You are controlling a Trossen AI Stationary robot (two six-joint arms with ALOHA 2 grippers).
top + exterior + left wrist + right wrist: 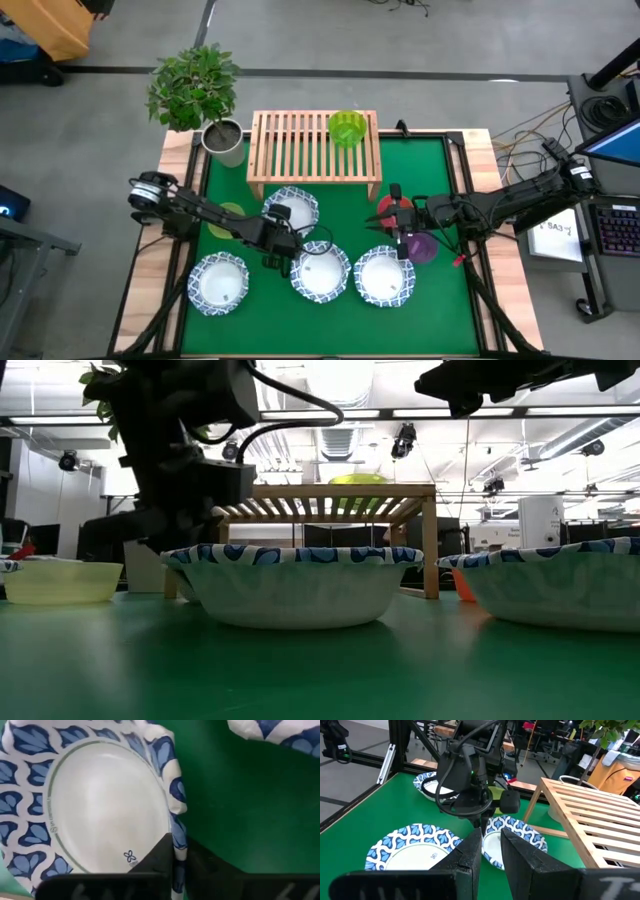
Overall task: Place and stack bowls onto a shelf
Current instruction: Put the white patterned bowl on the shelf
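- A green-topped table (pixel 330 170) is seen from above, with a light-wood slatted shelf (pixel 300 140) standing along its far side.
- A green bowl (pixel 347 127) sits on top of the shelf, toward its right end.
- A potted plant (pixel 195 90) in a grey pot stands just beside the shelf's left end.
- Four white bowls with blue-patterned rims lie on the green surface in front of the shelf.
- One patterned bowl (pixel 291 210) lies nearest the shelf; the other three form a row closer to the front edge: left bowl (pixel 219 283), middle bowl (pixel 320 273), right bowl (pixel 383 277).
- The left gripper (pixel 283 240) reaches in from the left side and sits at the near rim of the bowl nearest the shelf, between it and the middle bowl.
- In the left wrist view, one dark finger (pixel 159 857) lies inside that bowl's rim and the other just outside it, so the jaws straddle the scalloped rim with the rim between them; they are pinching it.
- A yellow bowl (pixel 228 220) lies under the left arm, near the table's left side.
- The right gripper (pixel 397 238) reaches in from the right, hovering above the table near a red bowl (pixel 390 210) and a purple bowl (pixel 422 246).
- In the right wrist view its two dark fingers (pixel 470 855) are apart with a narrow empty gap between them.
- The low view shows the middle bowl sitting flat on the green surface, with the shelf behind it.
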